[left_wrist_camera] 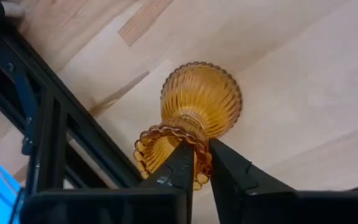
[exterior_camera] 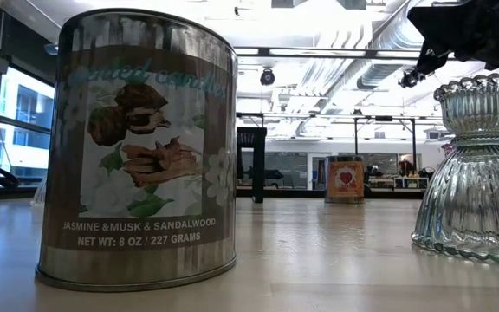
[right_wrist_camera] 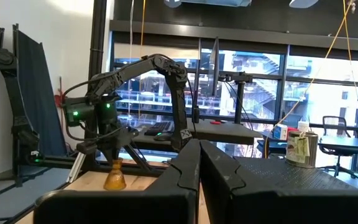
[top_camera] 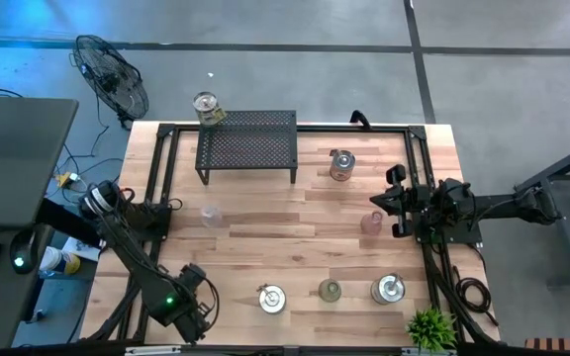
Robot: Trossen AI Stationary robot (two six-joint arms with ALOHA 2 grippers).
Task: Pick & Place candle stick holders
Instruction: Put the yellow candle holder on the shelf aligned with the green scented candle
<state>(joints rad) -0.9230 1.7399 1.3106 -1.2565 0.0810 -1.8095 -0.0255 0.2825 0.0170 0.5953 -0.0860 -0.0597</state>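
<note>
An amber ribbed glass holder (left_wrist_camera: 199, 99) stands at the table's near left corner, and my left gripper (left_wrist_camera: 202, 171) is shut on its top. It also shows in the right wrist view (right_wrist_camera: 115, 178), below the left gripper (right_wrist_camera: 112, 152). In the high view my left gripper (top_camera: 194, 302) hides it. My right gripper (top_camera: 376, 206) is shut and empty, raised at the table's right side beside a pink holder (top_camera: 371, 222). A clear holder (top_camera: 210, 213), an olive holder (top_camera: 330, 290) and three silver candle tins stand on the table. My left gripper pinches the amber holder's scalloped top rim (left_wrist_camera: 201, 152) between its two fingers, one finger (left_wrist_camera: 180, 165) over the cup's mouth and the other (left_wrist_camera: 229, 168) outside. The fingers point down from above. The holder is upright, its bell-shaped base down; whether the base touches the table, I cannot tell.
A black perforated rack (top_camera: 247, 143) stands at the far middle, with a tin (top_camera: 206, 107) by its far left corner. A green plant (top_camera: 430, 326) sits at the near right corner. Black frame bars (left_wrist_camera: 48, 118) run along the table's left edge close to the amber holder.
</note>
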